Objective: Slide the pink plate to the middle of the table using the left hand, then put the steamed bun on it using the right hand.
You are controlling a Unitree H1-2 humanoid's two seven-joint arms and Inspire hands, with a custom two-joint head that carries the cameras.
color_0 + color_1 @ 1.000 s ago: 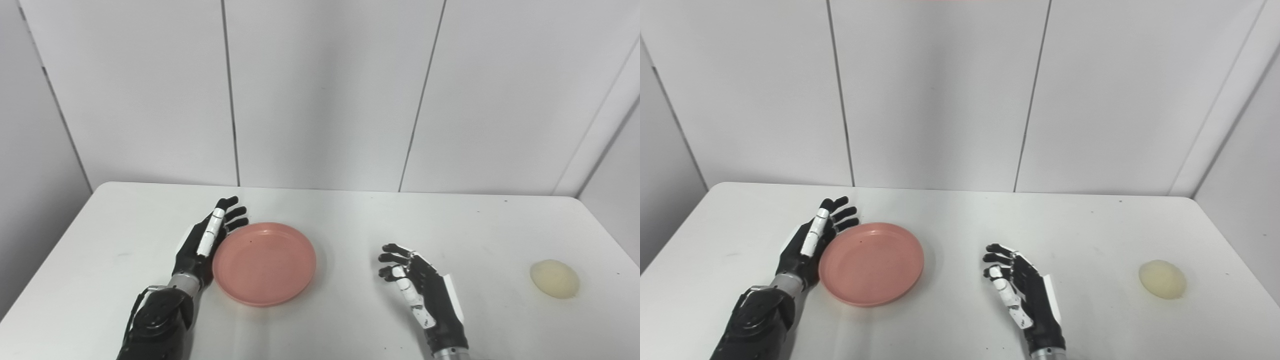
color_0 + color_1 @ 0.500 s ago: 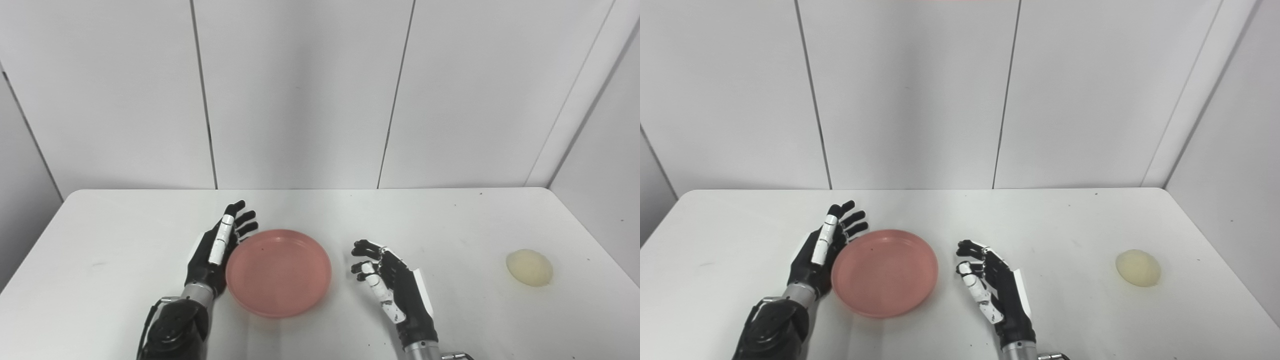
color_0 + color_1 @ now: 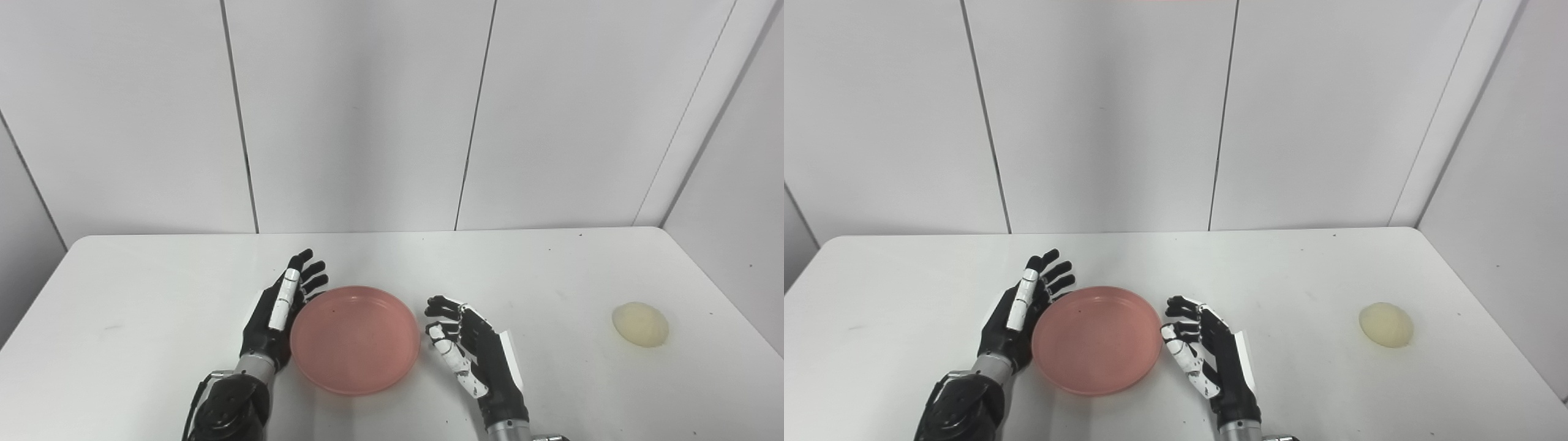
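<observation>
The pink plate was seen flat on the white table, flanked at its left rim by the left hand with fingers spread and nothing held, while the right hand, loosely open and empty, was found just beside its right rim, and the steamed bun was left well apart near the table's right edge.

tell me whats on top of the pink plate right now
Nothing lies on the pink plate; its inside shows bare except a tiny dark speck. The steamed bun sits far off to the right on the table. What is under the plate cannot be seen.
</observation>
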